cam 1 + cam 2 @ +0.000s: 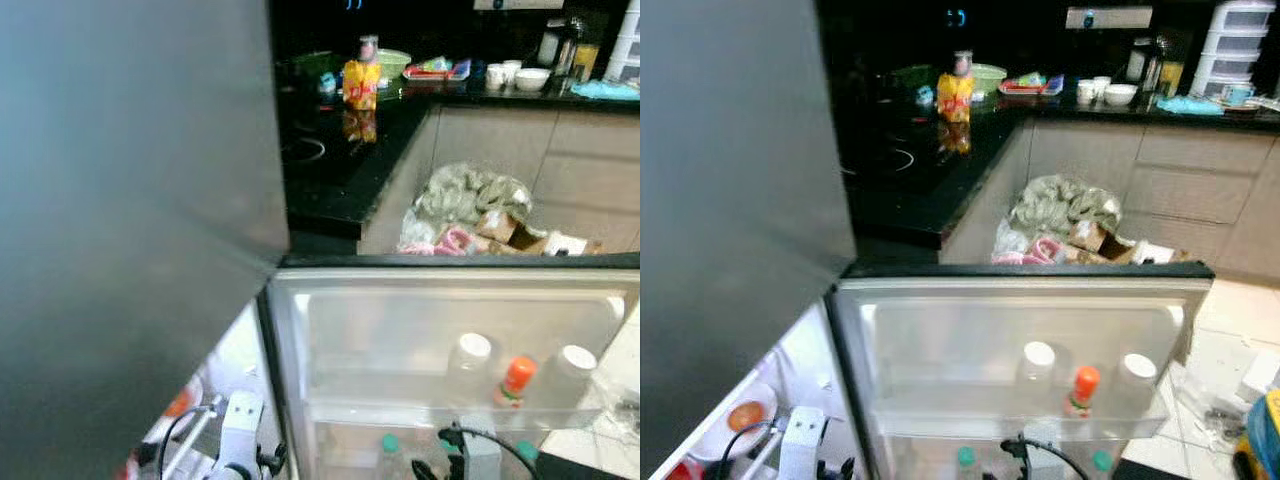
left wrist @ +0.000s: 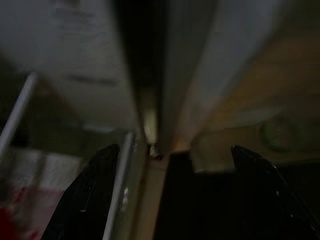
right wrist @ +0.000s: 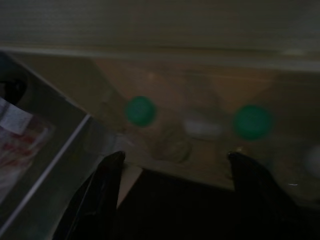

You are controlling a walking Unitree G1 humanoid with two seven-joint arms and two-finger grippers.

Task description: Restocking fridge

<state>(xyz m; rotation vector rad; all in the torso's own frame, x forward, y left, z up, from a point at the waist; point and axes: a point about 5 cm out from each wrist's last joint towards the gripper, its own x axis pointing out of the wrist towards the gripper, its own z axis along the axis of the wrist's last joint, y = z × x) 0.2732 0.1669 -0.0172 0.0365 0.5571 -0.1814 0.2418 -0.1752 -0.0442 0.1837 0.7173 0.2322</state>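
Both claws gape empty: right claw (image 3: 172, 192) faces green-capped bottles (image 3: 140, 111) in the fridge door shelf (image 1: 1010, 405).

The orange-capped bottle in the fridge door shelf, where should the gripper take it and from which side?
Probably by the neck just under the orange cap, coming from above. The bottle stands upright in the door shelf, whose front wall covers its lower body, and white-capped bottles flank it, leaving the top free.
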